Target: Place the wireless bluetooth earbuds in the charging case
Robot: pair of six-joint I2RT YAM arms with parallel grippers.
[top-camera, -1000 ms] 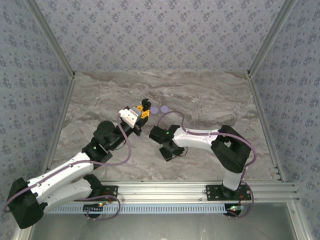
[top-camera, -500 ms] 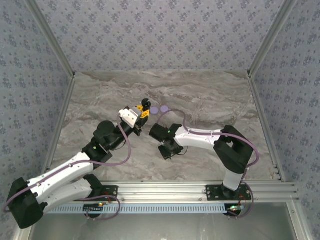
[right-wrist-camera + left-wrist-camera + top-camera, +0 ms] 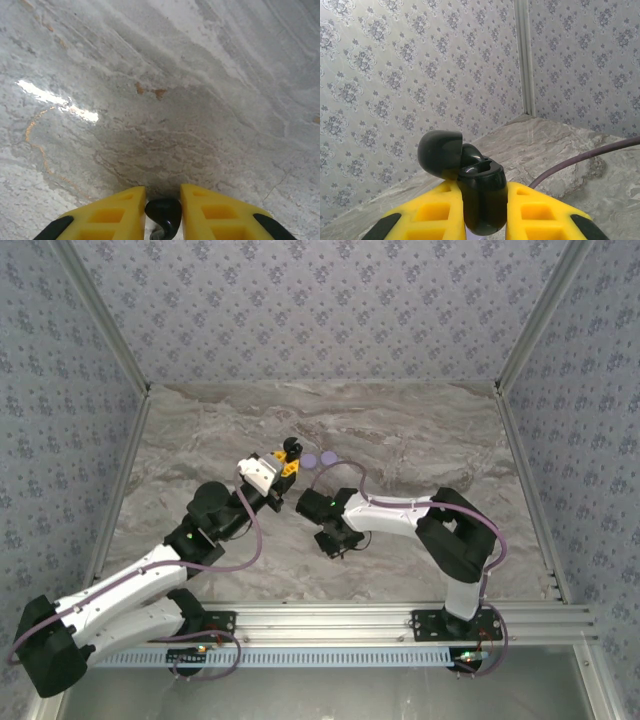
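Left hand (image 3: 288, 460): clamped on the black charging case (image 3: 479, 197), which stands upright between the yellow fingers (image 3: 432, 215) with its lid tipped open to the left.
Two flat round lilac discs: on the table (image 3: 430, 440), just right of the left hand.
Right hand (image 3: 338, 538): low over the table, pinching a black earbud (image 3: 163, 211) between its fingers.

Lighting is bright, even and from overhead. In the top view the arms cast soft, faint shadows on the marble tabletop (image 3: 420, 440).

In the right wrist view there is one white glare patch at left. A diffuse dark shadow lies ahead of the yellow fingers (image 3: 107, 215), and the black earbud (image 3: 164, 214) is soft at the bottom edge.

In the left wrist view the black charging case (image 3: 481, 200) shows glossy highlights, and the wallpaper (image 3: 395, 75) is slightly soft.
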